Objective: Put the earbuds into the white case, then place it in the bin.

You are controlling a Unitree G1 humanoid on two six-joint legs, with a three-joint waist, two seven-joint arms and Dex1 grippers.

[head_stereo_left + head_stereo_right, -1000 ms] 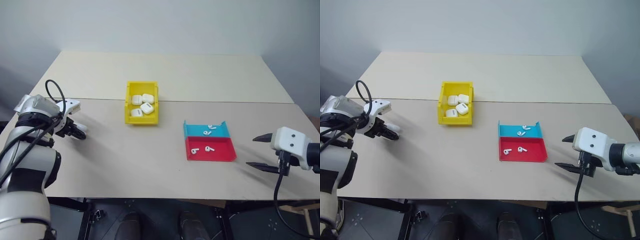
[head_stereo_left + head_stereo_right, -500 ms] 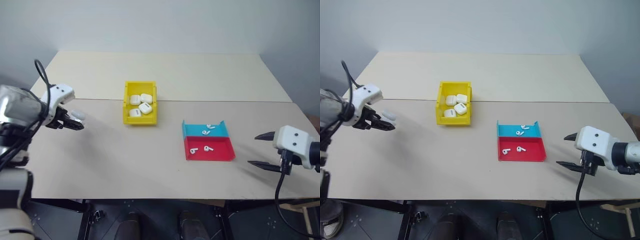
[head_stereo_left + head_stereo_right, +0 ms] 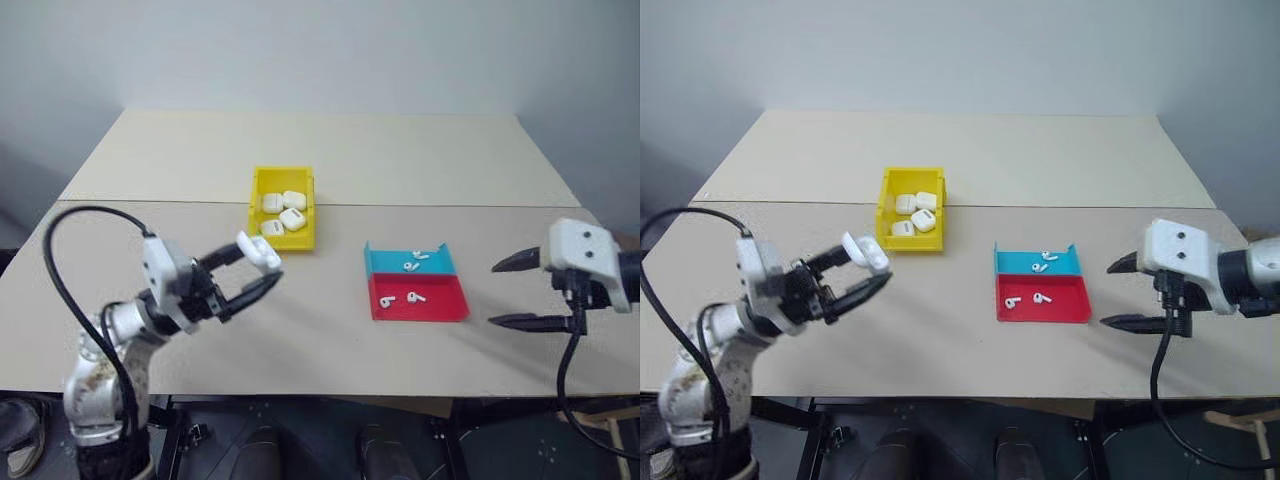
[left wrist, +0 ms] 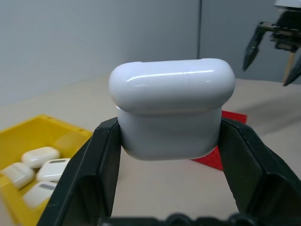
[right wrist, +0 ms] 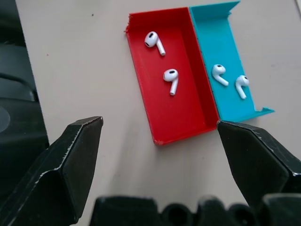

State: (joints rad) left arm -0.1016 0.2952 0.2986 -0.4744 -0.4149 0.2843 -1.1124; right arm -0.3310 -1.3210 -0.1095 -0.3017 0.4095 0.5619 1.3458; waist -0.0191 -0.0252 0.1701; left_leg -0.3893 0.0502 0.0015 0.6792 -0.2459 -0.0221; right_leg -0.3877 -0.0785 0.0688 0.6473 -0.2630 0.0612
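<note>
My left gripper is shut on a white case and holds it above the table, just in front of the yellow bin. In the left wrist view the case sits lid open between the two black fingers. Several more white cases lie in the bin. Four earbuds lie in the red-and-blue tray: two in the red half, two in the blue half. My right gripper hangs open just right of the tray, holding nothing.
A seam runs across the beige table under the bin and behind the tray. The table's front edge is close below both arms. A black cable loops over the left arm.
The left arm has swung from the table's far left in toward the middle, turning the case with it to just in front of the bin. The right gripper has risen slightly, still open.
</note>
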